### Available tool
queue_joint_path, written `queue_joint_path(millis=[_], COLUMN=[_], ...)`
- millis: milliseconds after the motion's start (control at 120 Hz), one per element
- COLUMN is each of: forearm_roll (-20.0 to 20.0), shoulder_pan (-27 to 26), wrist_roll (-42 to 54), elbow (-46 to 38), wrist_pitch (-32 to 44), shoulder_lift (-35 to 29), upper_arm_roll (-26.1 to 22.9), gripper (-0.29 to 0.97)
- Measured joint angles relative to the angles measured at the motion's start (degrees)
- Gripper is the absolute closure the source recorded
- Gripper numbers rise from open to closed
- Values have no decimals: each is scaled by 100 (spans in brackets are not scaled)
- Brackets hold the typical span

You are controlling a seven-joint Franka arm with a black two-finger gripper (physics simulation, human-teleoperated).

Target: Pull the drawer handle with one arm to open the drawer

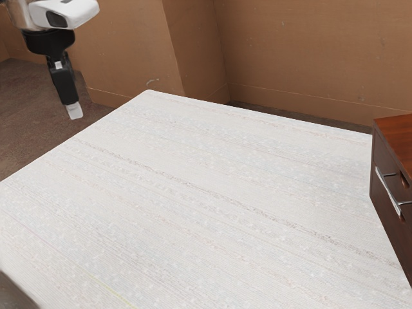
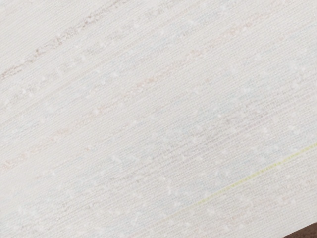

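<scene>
arm: white Franka arm (image 1: 56, 16) pokes in at the exterior view's top left corner, with the black hand hanging straight down under it

jaws: pointing down, pale tip at the bottom. They're seen side-on, so honestly can't tell if they're spread or pressed together. Nothing is between them as far as I can see

where the jaws are: up off the desk's far left corner in the exterior view, with the brown floor (image 1: 26, 129) behind them, touching nothing

desk: big white desk (image 1: 193, 193) with a woven, streaky texture

cabinet: dark reddish wood cabinet (image 1: 394, 138) at the exterior view's right edge, half cut off by the frame, sitting at the desk's right side

drawer: the drawer (image 1: 383, 158) is in the cabinet face that looks toward the arm, and its front looks flush with that face, so shut

handle: silver bar handle (image 1: 389, 190) across the drawer front, well apart from the jaws, with the whole desk between them

wrist view: looking down at the desk (image 2: 148, 99) cloth, with a thin yellowish line (image 2: 247, 179) running slantwise across it

background: plain tan walls (image 1: 290, 45) behind the desk
</scene>
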Motion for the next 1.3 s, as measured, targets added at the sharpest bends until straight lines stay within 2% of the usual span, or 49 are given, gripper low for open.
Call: queue_joint_path(millis=[158, 217, 283, 325, 425, 567, 675, 733, 850, 908, 1100, 1300], forearm_roll=[-69, -293, -537, -641, -788, -850, -863, -865, -706, -605, -464, -439], shoulder_pan=[-86, 5, 340, 373, 43, -891, -1028, -987, -316, -181, -385, -867], wrist_roll=[320, 410, 569, 792, 1498, 2518, 3235, 3579, 4173, 4419, 5093, 5591], elbow=[-25, 30, 188, 218, 219, 225, 199, -150, -1428, -1746, -2012, -2429], wrist_pitch=[57, 70, 81, 104, 179, 376, 499, 627, 1253, 1575, 2306, 3322], shoulder_lift=[-23, -92, -445, -404, 104, 454, 452, 318, -268, -362, -341, -168], upper_arm_roll=[26, 29, -253, -338, -392, -412, -411, -572, -1496, -1720, -1855, -1860], gripper=[0, 0, 0, 0, 0, 0, 0, 0, 0, 0, 0, 0])
